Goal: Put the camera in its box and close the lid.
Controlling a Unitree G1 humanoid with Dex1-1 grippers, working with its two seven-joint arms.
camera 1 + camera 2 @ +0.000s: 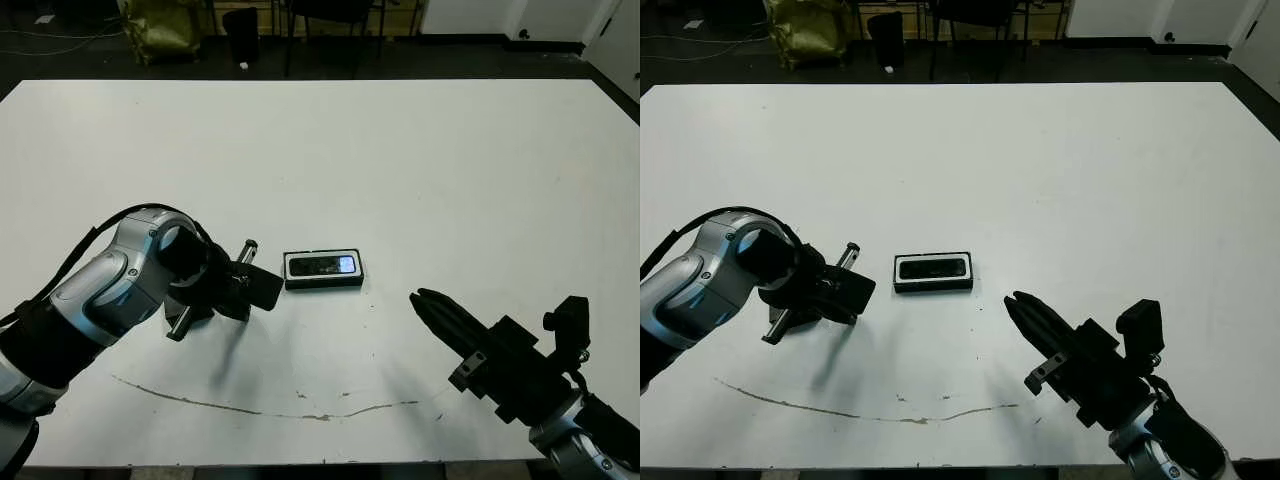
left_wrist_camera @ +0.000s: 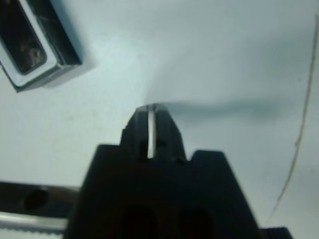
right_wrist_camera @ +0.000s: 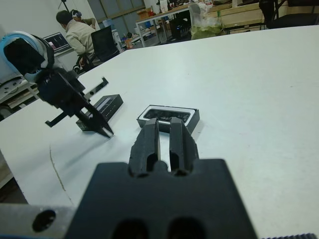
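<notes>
Left eye view, camera (image 1: 323, 265) in box (image 1: 323, 282), lid (image 3: 99, 111) beside left gripper (image 1: 262, 289).

The camera (image 1: 933, 267) sits inside the open box (image 1: 933, 286) mid-table, left gripper (image 1: 845, 297) just beside it, right gripper (image 1: 1025, 312) near the front edge.

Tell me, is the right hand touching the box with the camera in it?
Apart. In the left eye view, bare white table separates the right hand from the box, which holds the camera; the right wrist view shows it short of the box too.
</notes>
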